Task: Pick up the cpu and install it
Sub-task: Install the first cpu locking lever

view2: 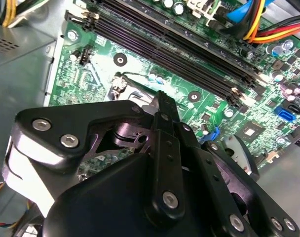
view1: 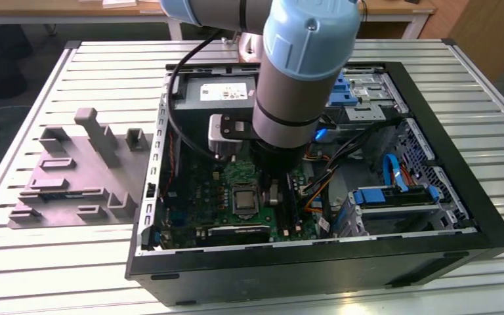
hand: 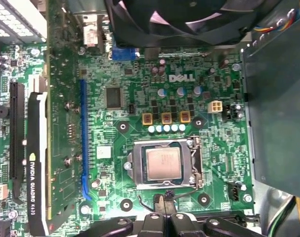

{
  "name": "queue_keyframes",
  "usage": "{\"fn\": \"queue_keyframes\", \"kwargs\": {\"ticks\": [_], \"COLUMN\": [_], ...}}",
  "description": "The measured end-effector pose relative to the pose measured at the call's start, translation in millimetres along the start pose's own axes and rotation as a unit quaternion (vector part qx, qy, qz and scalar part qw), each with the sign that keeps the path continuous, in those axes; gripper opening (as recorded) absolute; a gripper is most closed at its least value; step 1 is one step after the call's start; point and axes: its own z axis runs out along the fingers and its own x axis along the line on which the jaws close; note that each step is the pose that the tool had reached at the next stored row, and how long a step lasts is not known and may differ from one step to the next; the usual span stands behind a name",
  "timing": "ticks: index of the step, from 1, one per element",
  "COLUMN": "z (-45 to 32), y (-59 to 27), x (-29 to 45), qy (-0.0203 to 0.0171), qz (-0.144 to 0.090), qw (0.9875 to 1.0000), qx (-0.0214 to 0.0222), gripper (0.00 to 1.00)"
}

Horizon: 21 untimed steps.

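Inside the open computer case on the slatted bench, the cpu already lies flat in the motherboard socket, its pale metal face up. The gripper hangs just beside the socket's edge, holding nothing, its fingers drawn narrow, almost together. Judging by this, placement looks done and the seating step is in hand, which calls for clearing the chip without nudging it.

White logo on the green motherboard, white lettering on the expansion card
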Motion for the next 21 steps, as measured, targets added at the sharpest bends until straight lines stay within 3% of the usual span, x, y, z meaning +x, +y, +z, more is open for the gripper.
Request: {"fn": "queue_keyframes", "kwargs": {"ticks": [13, 18, 21], "z": [6.4, 7.1, 8.0], "y": [-0.8, -0.8, -0.7], "x": [6.0, 6.1, 6.1], "qy": [0.0016, 0.0047, 0.0049], "qz": [-0.018, -0.026, -0.029], "qw": [0.9998, 0.9996, 0.9996], "qx": [-0.0005, 0.0008, 0.0045], "gripper": [0.11, 0.11, 0.11]}}
